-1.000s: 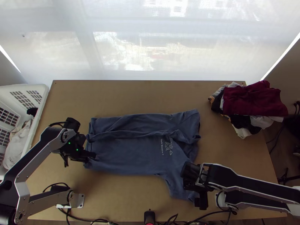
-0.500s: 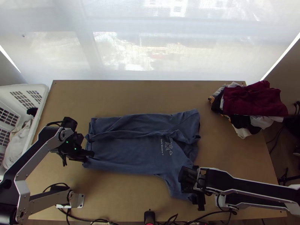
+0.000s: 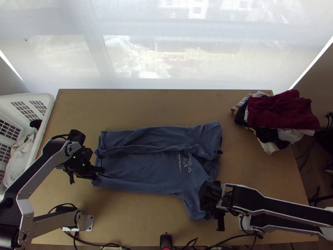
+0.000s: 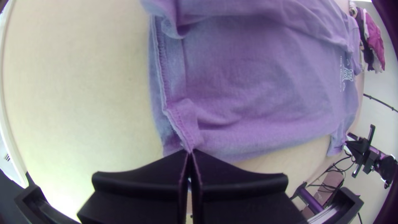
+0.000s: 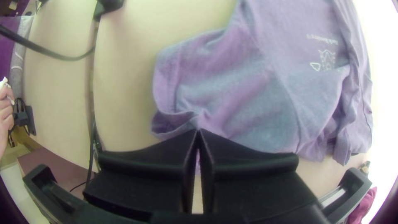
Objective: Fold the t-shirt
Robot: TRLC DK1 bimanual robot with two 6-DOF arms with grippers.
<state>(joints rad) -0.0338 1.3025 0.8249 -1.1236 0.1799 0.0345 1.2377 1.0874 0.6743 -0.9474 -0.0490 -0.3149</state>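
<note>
- The left end effector point(image 4: 190, 151) is closing narrow on the t-shirt point(image 3: 141, 168), pinching the hem point(image 4: 178, 120) around its near corner.
- The right end effector point(image 5: 198, 130) is also closing narrow, gripping the near sleeve point(image 5: 168, 79) by its opening, with cloth bunching slightly at the tips.
- The t-shirt is lying on the worktop point(image 3: 166, 106) between and beyond both end effectors. Its far side is already folding inward over the body as a long strip, and its near side is lying unfolded, sleeve spreading toward the right end effector.
- Reason for the holds (judgement): the two grips are probably serving to control both ends of the near side, so that it could be lifted and laid over the body as one panel, matching the far fold.
- Risk (judgement): uneven lifting could be skewing the panel or letting the sleeve slip; both ends are needing equal tension.
- The left arm point(image 3: 48, 171) is angling up from its base, its wrist sitting low beside the hem.
- The right arm point(image 3: 272, 202) is lying low and nearly level, its wrist sitting over the sleeve.
- The basket point(image 3: 43, 121) is standing past the left end effector, away from the shirt; the clothes pile point(image 3: 283, 110) is resting well apart from the right one, farther up the worktop.
</note>
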